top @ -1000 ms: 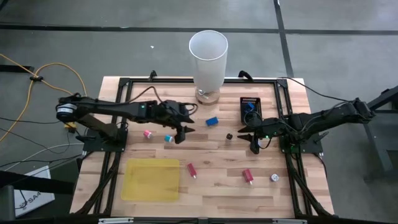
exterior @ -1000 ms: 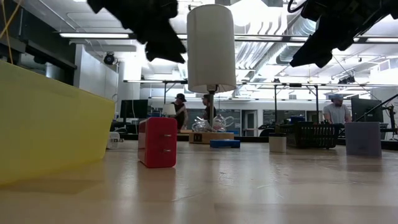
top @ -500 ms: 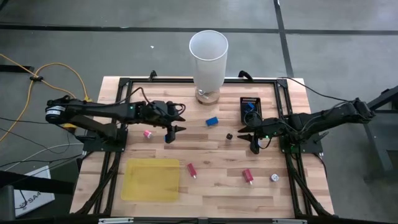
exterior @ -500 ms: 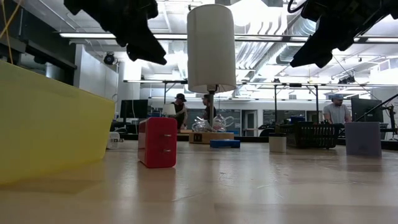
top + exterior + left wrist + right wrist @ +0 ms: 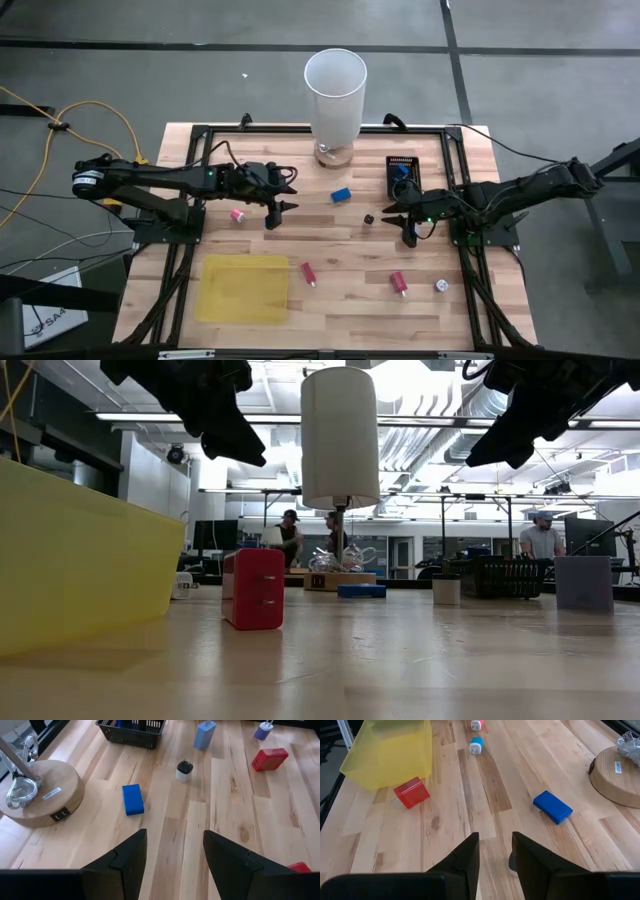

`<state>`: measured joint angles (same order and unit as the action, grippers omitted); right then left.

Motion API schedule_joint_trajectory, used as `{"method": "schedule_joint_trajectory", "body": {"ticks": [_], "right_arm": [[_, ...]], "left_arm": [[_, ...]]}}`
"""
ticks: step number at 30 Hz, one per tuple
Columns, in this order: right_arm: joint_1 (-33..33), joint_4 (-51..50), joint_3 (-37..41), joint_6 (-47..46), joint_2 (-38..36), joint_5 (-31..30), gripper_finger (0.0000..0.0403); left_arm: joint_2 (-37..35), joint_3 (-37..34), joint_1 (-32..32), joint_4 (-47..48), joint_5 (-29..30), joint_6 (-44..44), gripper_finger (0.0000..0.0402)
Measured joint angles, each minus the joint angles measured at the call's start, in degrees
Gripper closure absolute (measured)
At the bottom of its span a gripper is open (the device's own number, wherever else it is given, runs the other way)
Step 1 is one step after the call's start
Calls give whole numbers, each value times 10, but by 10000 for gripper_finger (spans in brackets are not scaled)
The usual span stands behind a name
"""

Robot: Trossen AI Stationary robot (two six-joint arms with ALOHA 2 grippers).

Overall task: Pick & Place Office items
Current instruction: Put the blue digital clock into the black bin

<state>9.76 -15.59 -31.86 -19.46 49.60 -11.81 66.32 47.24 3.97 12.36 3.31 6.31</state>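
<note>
Overhead, left gripper [image 5: 275,212] parted, empty, above small teal block [image 5: 270,222]; right gripper [image 5: 406,228] narrowly parted, empty, near black-and-white plug [image 5: 368,218].

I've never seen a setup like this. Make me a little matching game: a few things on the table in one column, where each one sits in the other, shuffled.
Things:
1. blue block
2. yellow bin
3. black basket
4. white cylinder

Places:
A. near corner on the left arm's side
B. far edge, middle, on a round wooden base
C. on bare wood between the two arms
D. far side, by the right arm

Pairs: 1-C, 2-A, 3-D, 4-B
</note>
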Motion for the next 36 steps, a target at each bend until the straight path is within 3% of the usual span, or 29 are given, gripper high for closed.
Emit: {"method": "schedule_joint_trajectory", "body": {"ticks": [3, 9, 18, 36], "right_arm": [[0, 0, 0, 0, 0, 0, 300], [0, 8, 0, 1, 0, -1, 300], [-28, 115, 0, 48, 19, 0, 300], [-140, 235, 0, 107, 50, 65, 300]], "left_arm": [[0, 0, 0, 0, 0, 9, 212], [0, 0, -4, -1, -2, 108, 212], [0, 0, -4, -1, -2, 111, 212], [0, 0, -4, -26, -2, 111, 212]]}}
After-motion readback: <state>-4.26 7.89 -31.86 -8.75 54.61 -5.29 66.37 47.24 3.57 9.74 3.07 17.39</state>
